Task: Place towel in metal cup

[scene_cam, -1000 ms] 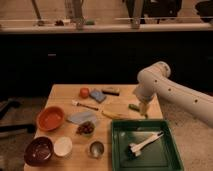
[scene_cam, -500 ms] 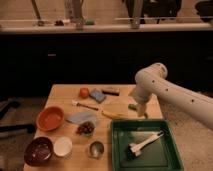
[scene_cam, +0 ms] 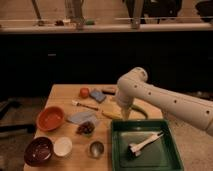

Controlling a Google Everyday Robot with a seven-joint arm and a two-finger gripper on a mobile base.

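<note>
**A:** How far along was the job?

**B:** Nothing was done. The thin pale blue-grey towel (scene_cam: 81, 117) lay flat on the wooden table (scene_cam: 62, 90), off to the camera-left of the claw and at about the same depth. The small shiny metal cup (scene_cam: 96, 148) stood empty, left of the claw and nearer the camera. Picking up, carrying and dropping in were all left to do.

**A:** And the claw?

**B:** The gripper (scene_cam: 124, 114) hung pointing down over the table's right part, just behind the green plastic tray (scene_cam: 120, 150), with its fingers apart and nothing in them.

**A:** Was there room to move?

**B:** It was tight, I'd judge. A yellowish long thing (scene_cam: 110, 114) lay between the claw and the towel. The round orange bowl (scene_cam: 50, 118) sat just to the camera-left of the towel. A dark red cluster (scene_cam: 86, 128) lay touching or just beside the towel, on the way to the cup. The cup was hemmed in by the small white bowl (scene_cam: 63, 146) and the tray wall, close to the table's front edge. Going in from above looked the clearest way.
</note>
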